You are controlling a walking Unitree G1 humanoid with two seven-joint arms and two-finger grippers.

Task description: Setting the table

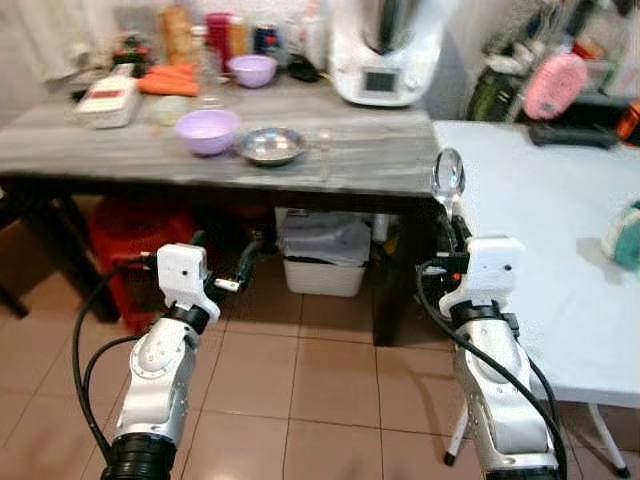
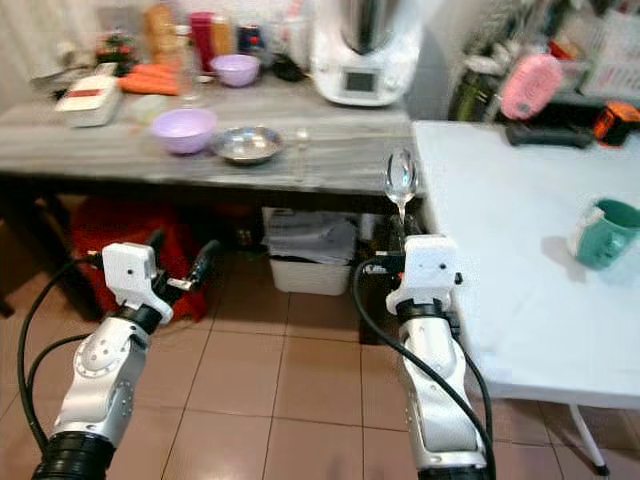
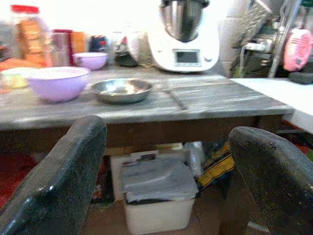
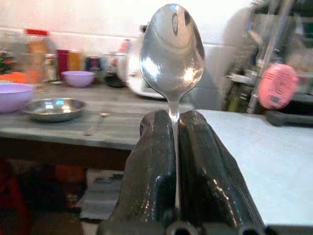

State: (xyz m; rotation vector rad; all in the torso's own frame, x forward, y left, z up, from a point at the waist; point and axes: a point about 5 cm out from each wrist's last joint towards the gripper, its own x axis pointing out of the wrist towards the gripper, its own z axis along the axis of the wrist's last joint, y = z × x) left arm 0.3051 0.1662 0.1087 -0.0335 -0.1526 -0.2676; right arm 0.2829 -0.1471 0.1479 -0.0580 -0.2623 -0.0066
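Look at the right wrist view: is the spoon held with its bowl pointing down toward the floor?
No. The right gripper is shut on the spoon by its handle, with the bowl standing upright above the fingertips.

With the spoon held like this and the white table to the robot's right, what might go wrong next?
The right gripper pinches only the thin handle of the spoon, whose bowl stands upright well above the fingers, so it may pivot or slip. The green mug stands on the white table; a swing toward it could knock it.
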